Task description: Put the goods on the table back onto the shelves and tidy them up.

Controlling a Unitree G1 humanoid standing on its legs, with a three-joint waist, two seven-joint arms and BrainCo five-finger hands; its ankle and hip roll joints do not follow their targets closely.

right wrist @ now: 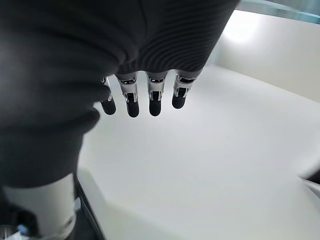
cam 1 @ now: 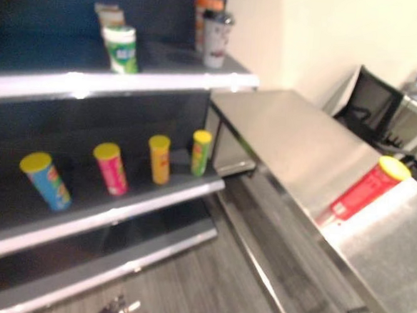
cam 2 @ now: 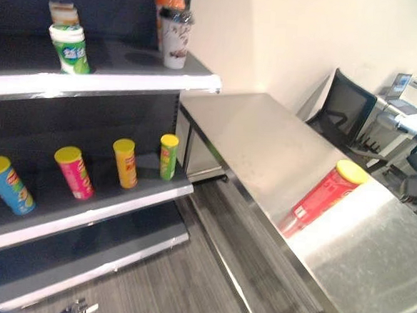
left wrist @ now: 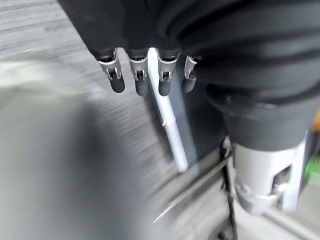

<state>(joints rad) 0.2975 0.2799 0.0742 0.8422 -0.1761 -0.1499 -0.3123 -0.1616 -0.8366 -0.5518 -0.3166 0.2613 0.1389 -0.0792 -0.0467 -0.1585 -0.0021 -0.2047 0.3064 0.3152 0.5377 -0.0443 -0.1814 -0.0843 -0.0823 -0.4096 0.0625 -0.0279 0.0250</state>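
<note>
Looks like we're between cans: one red can (cam 2: 323, 196) left on the table (cam 2: 266, 146), standing at about 3 o'clock from the shelves (cam 2: 83, 205). Left hand (left wrist: 145, 75) and right hand (right wrist: 145, 92) both hang loose, fingers relaxed, holding nothing. Next it'll need to reach over and wrap a hand round that can.

No words or numbers can be read here. The red can (cam 2: 322, 197) standing on the bench (cam 2: 267, 143) at the right of the frame has white print on its side, but it is too small to make out. The four cans on the middle shelf (cam 2: 90, 209) at the left have little marks that are too blurry. The green and white tub (cam 2: 71, 48) and the cup (cam 2: 176, 38) on the top shelf (cam 2: 114, 78) have print that cannot be read either.
</note>
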